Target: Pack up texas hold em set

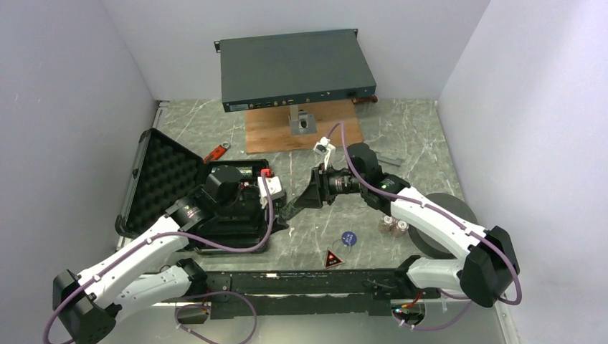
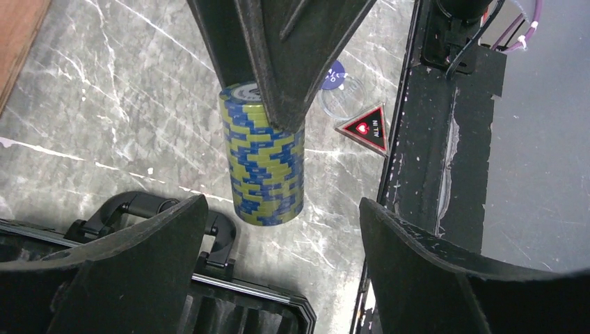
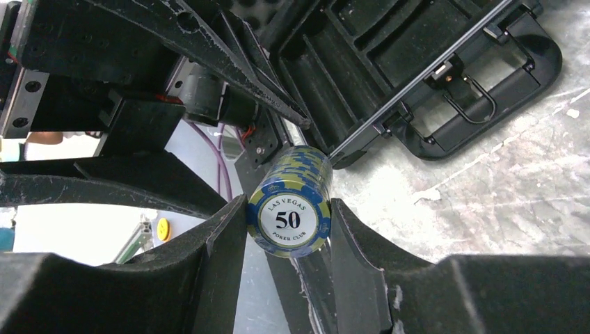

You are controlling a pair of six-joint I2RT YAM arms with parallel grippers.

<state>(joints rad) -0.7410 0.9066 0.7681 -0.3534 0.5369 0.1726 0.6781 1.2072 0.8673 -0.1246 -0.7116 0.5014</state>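
Observation:
The black case (image 1: 168, 179) lies open at the left, its egg-crate foam lid tipped back. My right gripper (image 3: 287, 203) is shut on a blue-and-yellow chip stack (image 3: 291, 212) and holds it on its side just right of the case (image 3: 417, 69). In the left wrist view the stack (image 2: 268, 167) hangs between the right fingers (image 2: 278, 56) above the table. My left gripper (image 2: 282, 205) is open and empty, facing the stack, over the case handle (image 2: 139, 209). A blue disc (image 1: 348, 238), a red triangle marker (image 1: 333, 259) and two short chip stacks (image 1: 393, 226) lie on the table.
The grey rack unit (image 1: 294, 72) stands on a wooden board (image 1: 301, 132) at the back. A dark round disc (image 1: 448, 222) lies under the right arm. A small red tool (image 1: 215, 153) lies behind the case. A black rail (image 1: 315, 283) runs along the near edge.

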